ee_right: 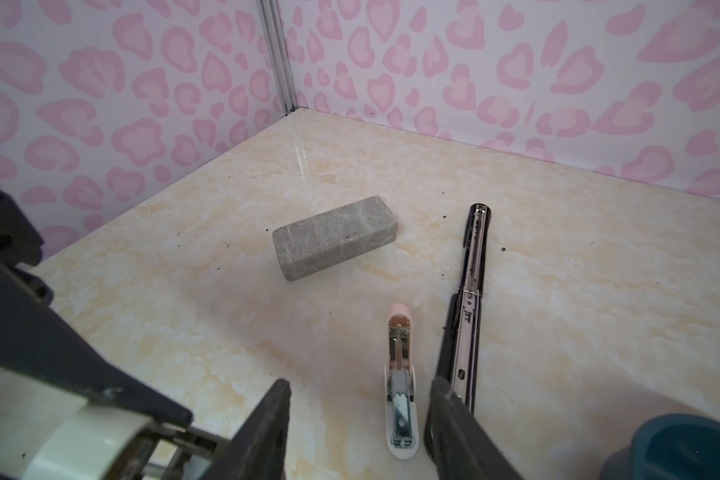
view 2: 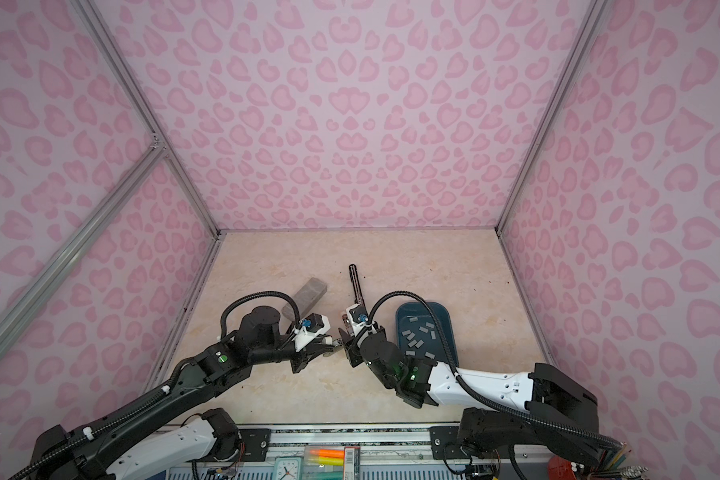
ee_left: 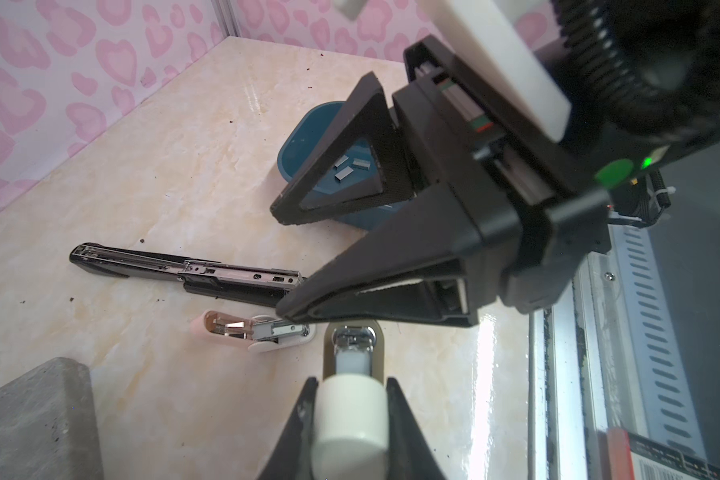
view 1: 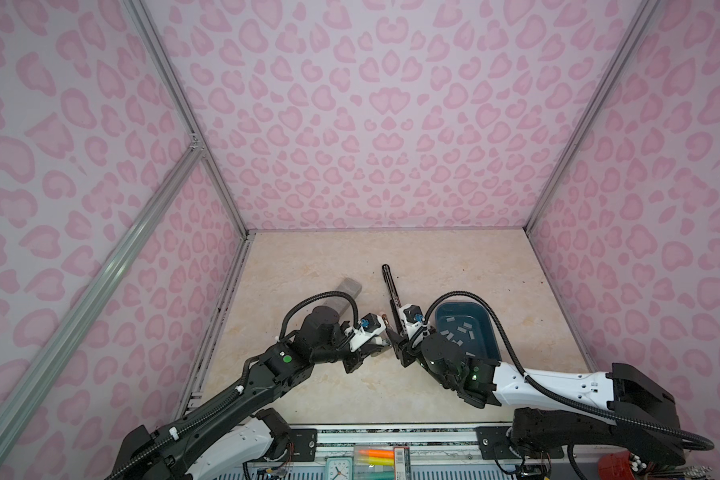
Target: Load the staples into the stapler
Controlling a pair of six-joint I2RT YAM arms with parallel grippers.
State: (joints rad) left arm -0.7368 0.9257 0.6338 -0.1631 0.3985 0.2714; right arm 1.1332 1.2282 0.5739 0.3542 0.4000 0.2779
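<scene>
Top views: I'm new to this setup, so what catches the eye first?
The pink heart-patterned walls dominate, rising round a beige marbled table. At its middle, a long black stapler lies opened flat, with a dark teal rectangular tray of small silver-grey staple strips to its right.

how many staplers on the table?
2. The black stapler lies opened flat in the middle; the small pink-and-white stapler lies open just beside it, toward the left arm. The white object gripped in the left hand might be a third; cannot tell.
</scene>
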